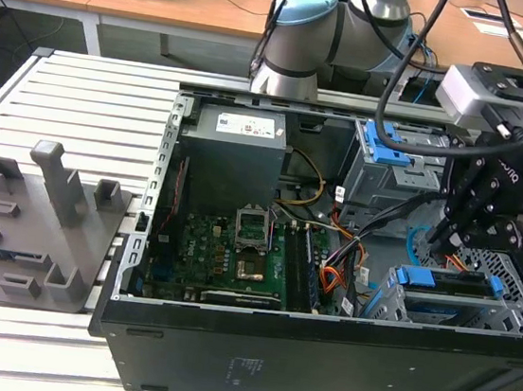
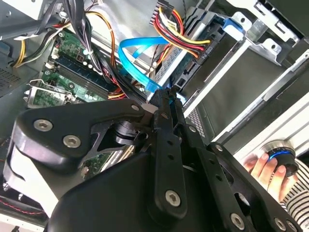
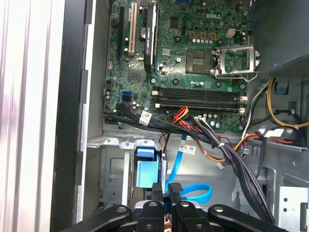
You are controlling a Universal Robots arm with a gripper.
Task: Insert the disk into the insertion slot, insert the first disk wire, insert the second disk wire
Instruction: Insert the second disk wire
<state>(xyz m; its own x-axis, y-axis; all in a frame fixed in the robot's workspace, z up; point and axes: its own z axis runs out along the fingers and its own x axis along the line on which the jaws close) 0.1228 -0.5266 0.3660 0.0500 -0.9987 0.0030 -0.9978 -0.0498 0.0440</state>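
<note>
The insertion slot (image 1: 449, 300), a grey perforated cage in the case corner at the exterior view's right, already carries the disk (image 1: 443, 308), whose blue-trimmed carrier fills the bay; both its ends are in view below the gripper (image 1: 439, 238). The gripper hangs just above the cage's rear, and its fingers (image 2: 166, 104) appear pressed together in the second wrist view, with the tips next to a blue flat cable (image 2: 137, 58), but whether they pinch it is hard to tell. A yellow, red and black wire bundle (image 2: 176, 31) ends in a dark plug at the disk's edge. A person's hand (image 2: 265, 166) rests on a round knob (image 2: 282, 157), partly cropped. The motherboard (image 3: 193, 58) lies open nearby.
</note>
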